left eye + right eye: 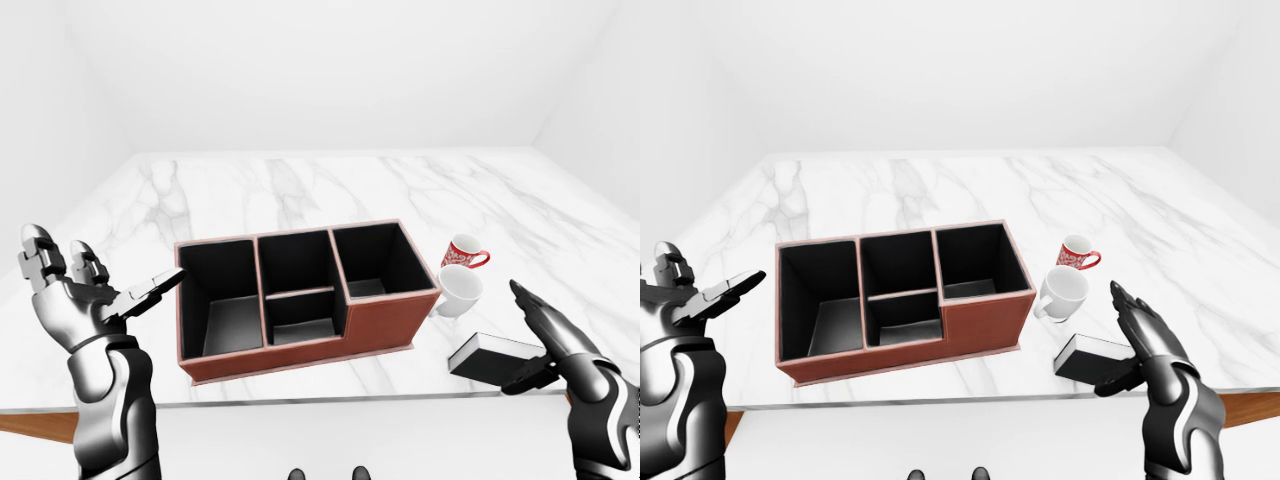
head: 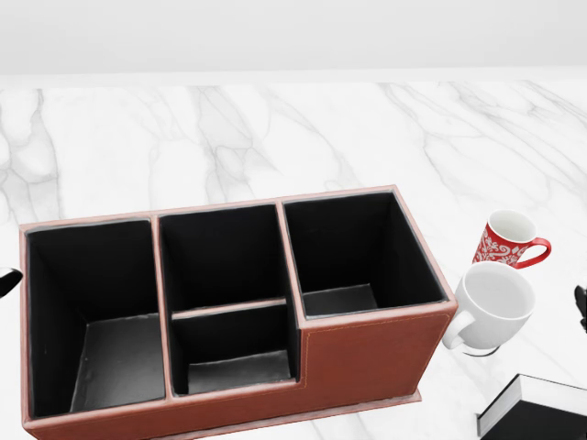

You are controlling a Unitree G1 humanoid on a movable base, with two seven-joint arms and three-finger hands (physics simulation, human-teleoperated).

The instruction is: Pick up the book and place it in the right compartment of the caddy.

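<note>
The black book (image 1: 488,356) with white page edges lies flat near the marble table's near edge, right of the caddy. The brown caddy (image 1: 385,326) has black compartments; its right compartment (image 2: 353,247) holds nothing. My right hand (image 1: 538,350) is open just right of the book, fingers spread above its right end and thumb close to its near corner; I cannot tell whether they touch. In the head view only a sliver of that hand shows at the right edge. My left hand (image 1: 100,290) is open, palm up, left of the caddy and apart from it.
A red patterned mug (image 2: 506,240) and a white mug (image 2: 491,304) stand between the caddy's right end and the book. The table's near edge (image 1: 330,403) runs just below the caddy and the book. White walls surround the table.
</note>
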